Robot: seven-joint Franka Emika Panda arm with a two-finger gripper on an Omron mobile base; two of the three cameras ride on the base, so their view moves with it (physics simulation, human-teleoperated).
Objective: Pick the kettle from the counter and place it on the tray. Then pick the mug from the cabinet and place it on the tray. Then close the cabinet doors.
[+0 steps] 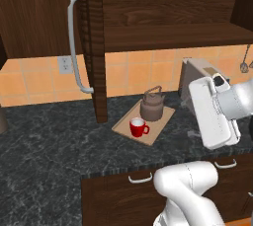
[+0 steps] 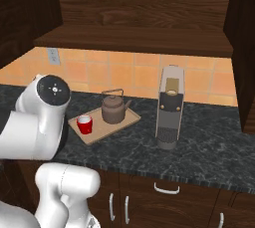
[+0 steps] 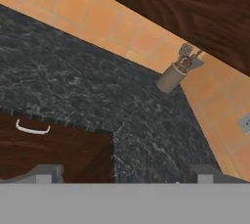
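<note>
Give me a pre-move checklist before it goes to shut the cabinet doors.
1. Kettle on tray: ok.
2. Mug on tray, upright: ok.
3. Gripper open and empty: ok.
4. Left cabinet door closed: not ok, it stands open with its edge toward the camera.
5. Right cabinet door closed: not ok, also open.
6. Cabinet shelf free of things in the doors' way: ok as far as visible.

Both base views: behind the arm, left and right, facing forward and down, sharing the tray (image 1: pixel 157 127) on the counter (image 1: pixel 54 136). Hand view: rolled, well away from the counter corner, toward the tiled wall (image 3: pixel 73 12).
</note>
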